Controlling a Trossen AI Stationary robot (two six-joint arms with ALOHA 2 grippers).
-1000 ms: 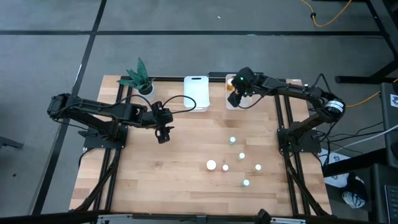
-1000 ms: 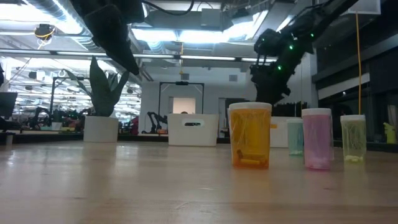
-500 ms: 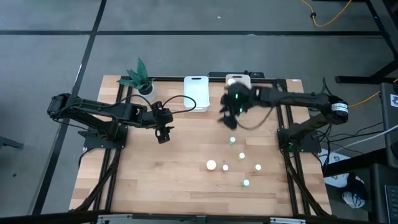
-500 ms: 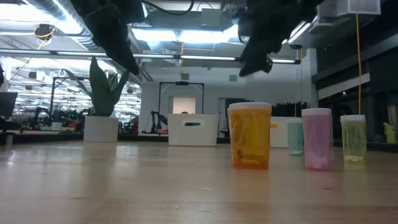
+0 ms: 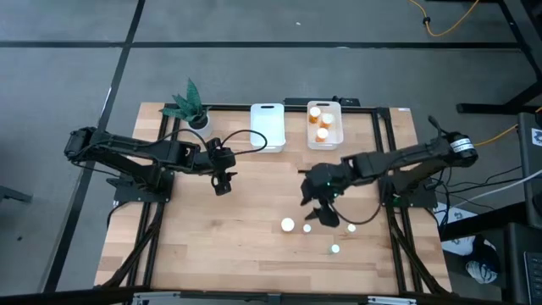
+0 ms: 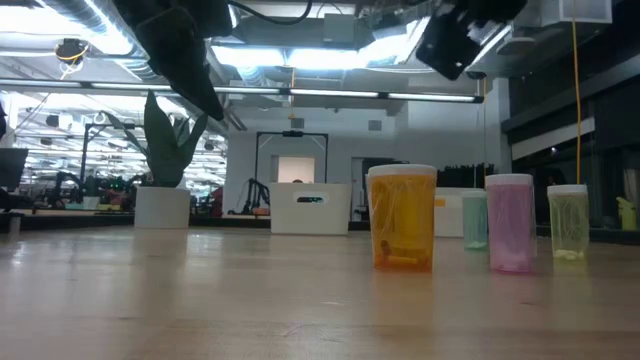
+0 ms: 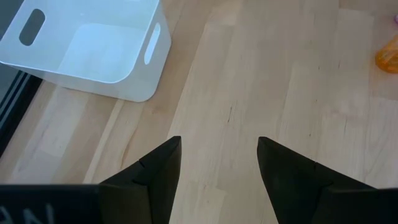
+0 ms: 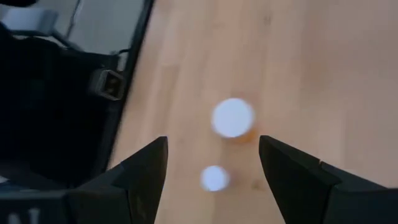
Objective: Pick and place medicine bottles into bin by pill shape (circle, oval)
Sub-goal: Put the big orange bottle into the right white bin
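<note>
Right gripper point(image 5: 320, 206), fingers wide & empty, hung mid-frame over orange bottle point(image 8: 232, 118) w/ white cap, prob. lining up pick; left gripper point(image 5: 222, 181), fingers apart, empty, idled centre-left over bench point(image 5: 246, 237).

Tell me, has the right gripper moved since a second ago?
Yes. The right gripper, open and empty, has swung from over the right-hand white bin at the table's far edge toward the near side, now above the loose bottles.
</note>
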